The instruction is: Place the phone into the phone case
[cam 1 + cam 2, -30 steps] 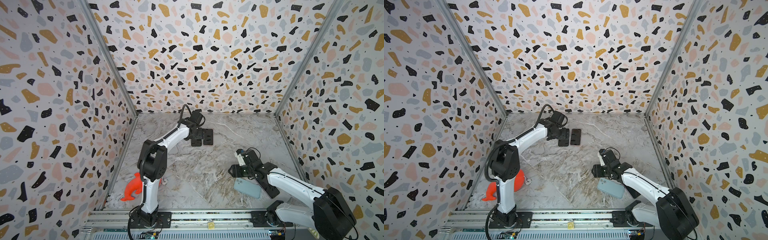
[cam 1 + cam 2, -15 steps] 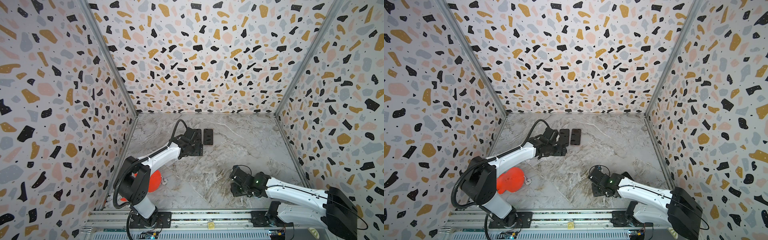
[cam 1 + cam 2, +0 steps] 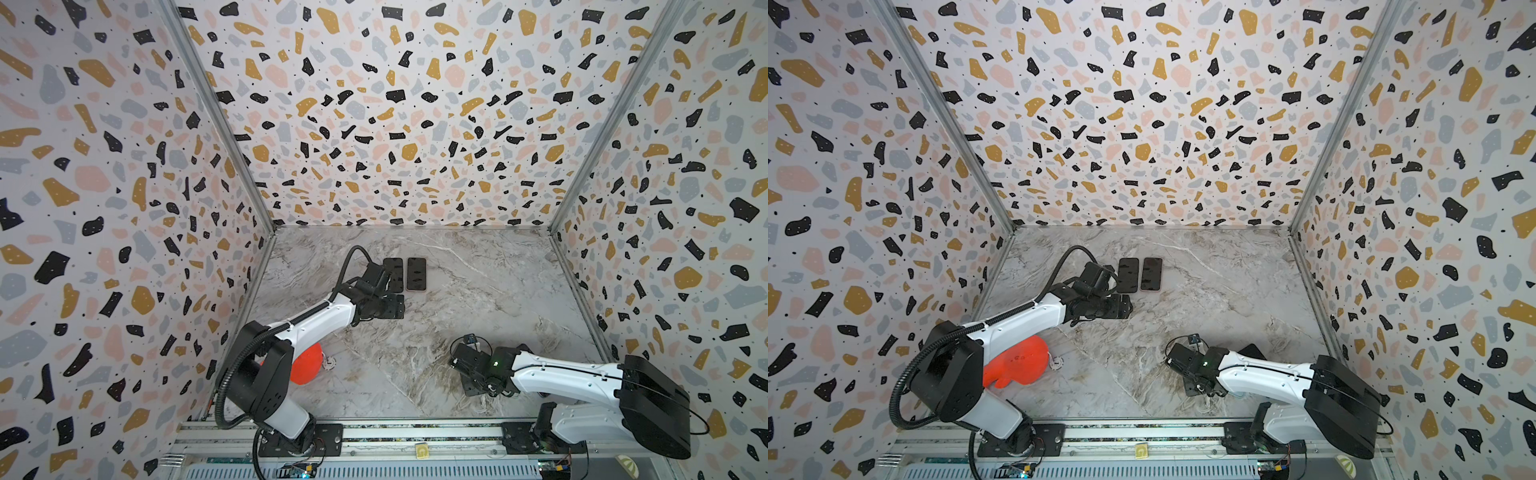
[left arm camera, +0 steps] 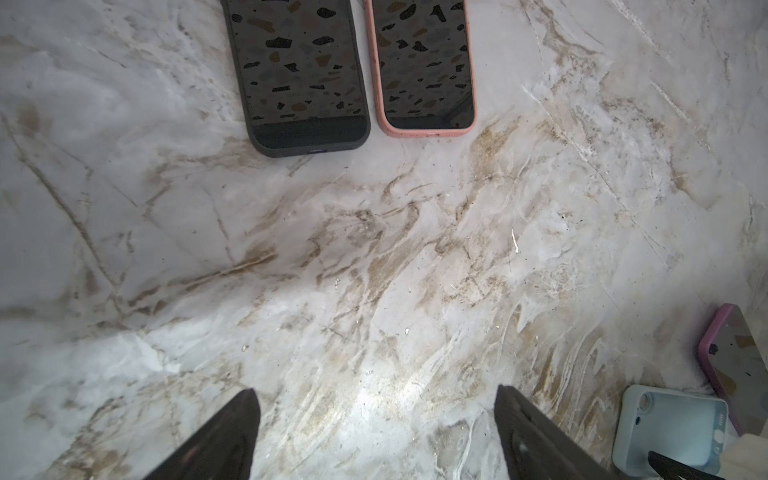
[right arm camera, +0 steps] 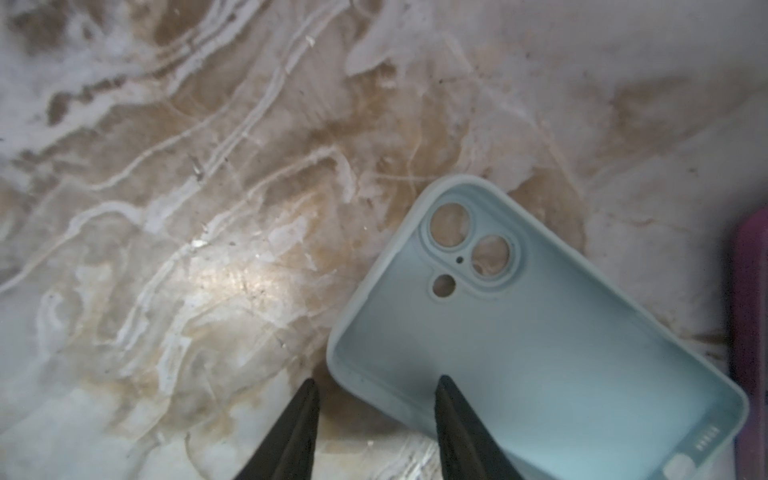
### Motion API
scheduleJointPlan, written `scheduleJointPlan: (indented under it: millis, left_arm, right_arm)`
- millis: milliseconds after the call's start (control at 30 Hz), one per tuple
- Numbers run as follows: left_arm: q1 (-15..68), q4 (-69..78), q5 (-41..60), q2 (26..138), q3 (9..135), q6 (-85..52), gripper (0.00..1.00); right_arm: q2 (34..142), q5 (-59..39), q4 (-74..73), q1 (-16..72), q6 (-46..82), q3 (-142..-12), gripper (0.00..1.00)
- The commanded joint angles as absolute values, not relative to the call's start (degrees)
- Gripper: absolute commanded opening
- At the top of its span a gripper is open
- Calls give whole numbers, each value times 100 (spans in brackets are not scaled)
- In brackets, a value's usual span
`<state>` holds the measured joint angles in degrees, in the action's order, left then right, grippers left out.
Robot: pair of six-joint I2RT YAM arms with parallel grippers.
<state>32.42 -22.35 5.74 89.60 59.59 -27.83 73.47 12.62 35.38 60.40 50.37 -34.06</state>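
Here, right gripper [image 5: 376,432]: low over the marble floor [image 3: 478,291] near the front rail, jaws partly apart, straddling the long edge of the blue case [image 5: 540,332], one finger [image 5: 461,432] inside the shell, the other outside; whether they pinch it I cannot tell. Blue case: empty, hollow side up, flat on the floor. Just beside it, a phone in a purple case [image 4: 731,365]. Left gripper [image 4: 376,432]: jaws wide, holding nothing, hovering over bare floor mid-left. Beyond it, toward the back wall, two phones side by side, apart: dark case [image 3: 393,274], pink case [image 3: 416,273]. Orange object [image 3: 1017,368]: front left, behind the left arm.
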Motion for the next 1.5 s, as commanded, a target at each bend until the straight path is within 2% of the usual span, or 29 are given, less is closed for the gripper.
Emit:
scheduleJointPlan:
  millis: [0, 133, 333, 667, 1100, 1467]
  left_arm:
    - [3252, -2068, 690, 8797, 5889, -2733, 89]
    - [3252, -2087, 692, 8759, 5908, -2734, 89]
    - [3252, -2085, 677, 8716, 5880, -2781, 89]
    - [3252, -2051, 650, 8661, 5783, -2847, 89]
    - [3243, -2075, 686, 8406, 5551, -2813, 89]
    - [3226, -2061, 729, 8201, 5423, -2749, 89]
  right_arm:
    - [7400, 1415, 3703, 6055, 5117, -3468, 38]
    - [7354, 1409, 3565, 6026, 5042, -3499, 26]
    - [7356, 1391, 3400, 5833, 4786, -3541, 14]
    - [7482, 1280, 3221, 5546, 4498, -3823, 2]
    - [8318, 424, 2724, 5553, 4757, -4514, 3]
    - [9049, 493, 2630, 5623, 4846, -5230, 8]
